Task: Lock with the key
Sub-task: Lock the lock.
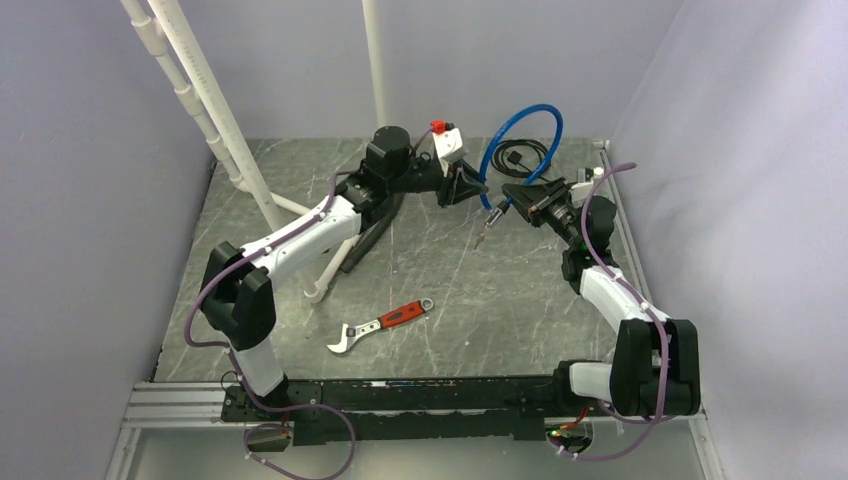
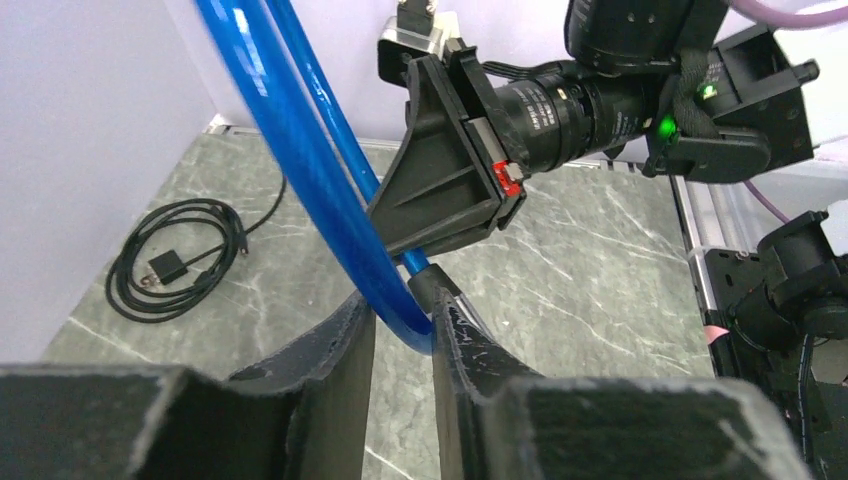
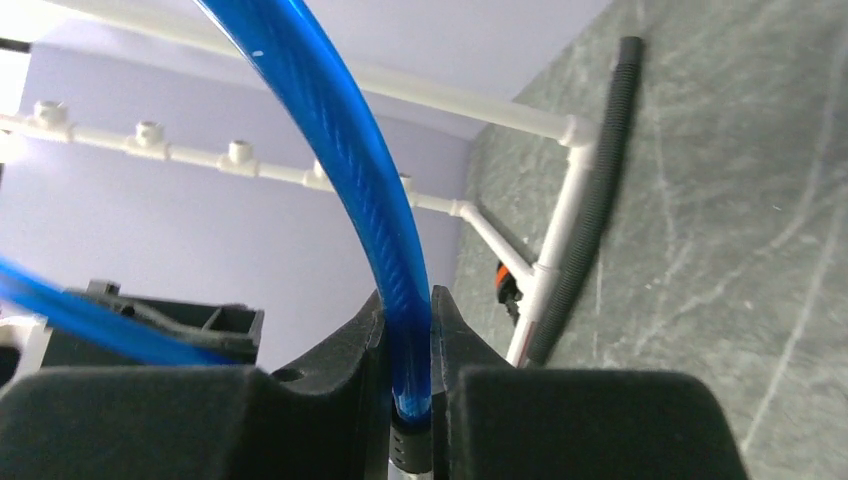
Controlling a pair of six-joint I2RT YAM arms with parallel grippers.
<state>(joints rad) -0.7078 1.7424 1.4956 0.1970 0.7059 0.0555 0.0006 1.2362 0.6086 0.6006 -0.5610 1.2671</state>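
A blue cable lock (image 1: 530,115) arches up between the two grippers at the back of the table. My right gripper (image 1: 512,196) (image 3: 408,310) is shut on the blue cable (image 3: 370,170) just above its black end collar (image 3: 410,440). My left gripper (image 1: 482,192) (image 2: 405,320) faces it, jaws a little apart, with the cable's bend (image 2: 400,300) lying between the tips and the black collar (image 2: 428,285) beyond them, by my right gripper. A small dark and metal piece (image 1: 486,228) hangs below the grippers. I cannot make out the key for certain.
A red-handled wrench (image 1: 385,322) lies on the grey table (image 1: 470,300) near the front. A coiled black cord (image 1: 520,158) (image 2: 170,270) sits at the back. White pipe framing (image 1: 200,100) (image 3: 560,200) and a black corrugated hose (image 1: 370,235) (image 3: 595,190) stand on the left.
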